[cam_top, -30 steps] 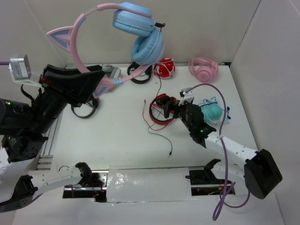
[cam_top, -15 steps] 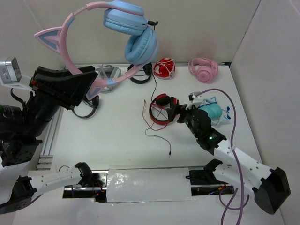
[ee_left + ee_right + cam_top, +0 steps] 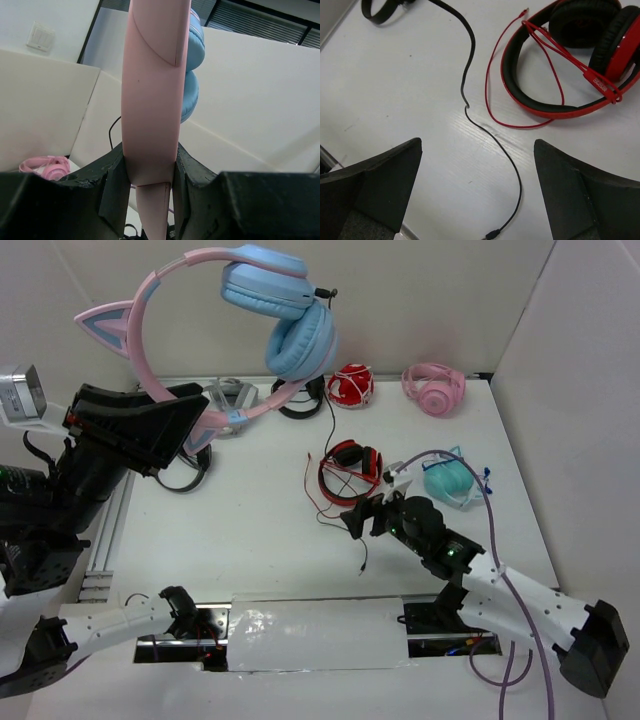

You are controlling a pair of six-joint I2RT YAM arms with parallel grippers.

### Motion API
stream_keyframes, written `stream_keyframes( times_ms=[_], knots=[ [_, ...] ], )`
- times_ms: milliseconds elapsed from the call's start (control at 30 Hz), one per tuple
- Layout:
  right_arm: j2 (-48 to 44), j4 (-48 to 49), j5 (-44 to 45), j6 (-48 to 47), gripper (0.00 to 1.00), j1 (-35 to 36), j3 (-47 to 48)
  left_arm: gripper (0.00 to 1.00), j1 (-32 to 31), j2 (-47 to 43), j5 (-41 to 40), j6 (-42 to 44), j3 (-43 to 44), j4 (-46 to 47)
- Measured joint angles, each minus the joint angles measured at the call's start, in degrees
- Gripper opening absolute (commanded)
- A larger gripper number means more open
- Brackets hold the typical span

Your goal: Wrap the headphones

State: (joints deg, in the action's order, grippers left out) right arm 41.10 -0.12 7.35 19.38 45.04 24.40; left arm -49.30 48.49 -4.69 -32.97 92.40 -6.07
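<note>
My right fingers [image 3: 360,518] have swung nearer than the red headphones [image 3: 345,472], spread wide over the black cable [image 3: 507,156]. My left fingers [image 3: 195,420] clamp the cat-ear headphones [image 3: 250,310] high behind the red headphones so the cable hangs free.

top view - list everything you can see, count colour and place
the headphones: 1, pink cat-ear headband, light blue cups, held in the air, upper left
black cable: 1, thin, runs from a blue cup down across the table centre
red-and-black headphones: 1, red cable, table centre
all-pink headphones: 1, far right
red-and-white item: 1, far edge, middle
teal item: 1, right side
black headphones: 1, far edge
grey headphones: 1, far edge, left
black band: 1, left side
table: 1, white
left gripper: 1, black, jaws shut on the pink headband
right gripper: 1, black, jaws open over the cable's end
</note>
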Motion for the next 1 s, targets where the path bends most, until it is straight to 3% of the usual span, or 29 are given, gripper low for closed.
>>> stream_keyframes(
  times_ms=[133,267,367,400,467,500,767,900,1000],
  knots=[
    [6.6,6.5,-0.4,-0.2,1.00,0.1,-0.2,0.00,0.0,0.1,0.2,-0.1,0.0,-0.2],
    [15.5,18.9,-4.2,-0.3,0.98,0.1,-0.8,0.00,0.0,0.1,0.2,-0.2,-0.1,-0.3],
    [22.0,24.2,-5.9,-0.4,0.90,0.3,0.3,0.00,0.0,0.1,0.2,-0.3,-0.2,-0.4],
    [24.0,25.8,-5.7,-0.4,0.52,0.5,0.7,0.00,0.0,0.1,0.2,-0.3,-0.2,-0.5],
    [27.0,29.0,-5.0,-0.5,0.13,0.7,1.5,0.00,0.0,0.1,0.2,-0.5,-0.2,-0.7],
    [28.2,30.1,-4.6,-0.3,0.00,0.7,2.0,0.00,0.0,0.0,0.1,-0.5,-0.2,-0.9],
    [28.6,30.0,-3.5,1.1,0.00,4.5,2.7,0.00,0.0,0.1,-6.4,-1.7,-3.6,-0.6],
    [25.2,21.1,2.2,2.7,0.00,11.2,2.4,0.00,0.0,3.0,-16.3,0.3,-7.0,2.0],
    [22.1,9.9,9.0,4.6,0.00,18.3,4.0,0.00,0.2,6.4,-23.0,5.8,-12.0,9.0]
  ],
)
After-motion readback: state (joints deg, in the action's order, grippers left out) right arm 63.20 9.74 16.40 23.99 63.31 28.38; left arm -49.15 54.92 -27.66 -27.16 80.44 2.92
